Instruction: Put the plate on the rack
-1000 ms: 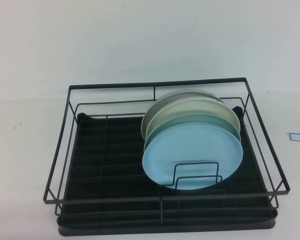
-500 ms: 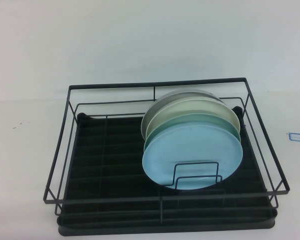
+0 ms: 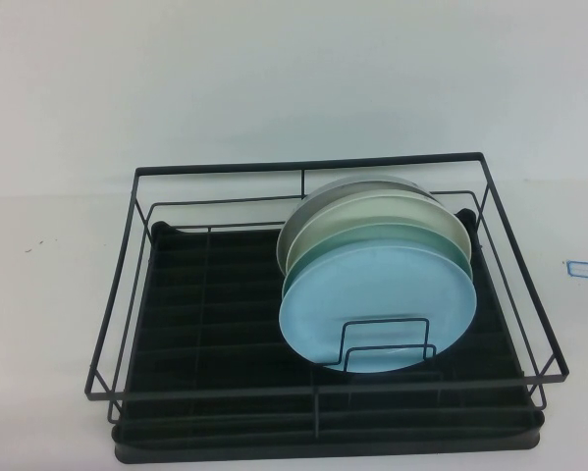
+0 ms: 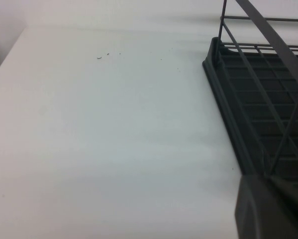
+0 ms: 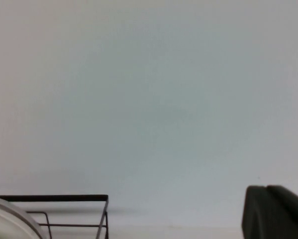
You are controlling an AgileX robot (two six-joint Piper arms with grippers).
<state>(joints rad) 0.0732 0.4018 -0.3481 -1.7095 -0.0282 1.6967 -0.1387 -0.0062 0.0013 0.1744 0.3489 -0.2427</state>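
Nothing changed on table over last sec: scene static, plates same, no arm over table. Judge task done, left arm parked, right still moving.

Rack [image 3: 127,294] fills table centre; slotted tray bare across 9 o'clock half. Plates stand in stack at 3 o'clock half.

Plate [image 3: 377,306], sky-blue, frontmost, leaning on wire loop dividers [image 3: 387,345]. Behind it mint plate [image 3: 318,257], cream plate [image 3: 372,211], grey plate [image 3: 343,188].

Left gripper [image 4: 270,209] off rack's 9 o'clock edge, jaws pressed together, empty. Right gripper [image 5: 274,211] beyond rack's 3 o'clock side, same.

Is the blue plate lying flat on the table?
No, the sky-blue plate stands on edge in the black rack, frontmost of the plates.
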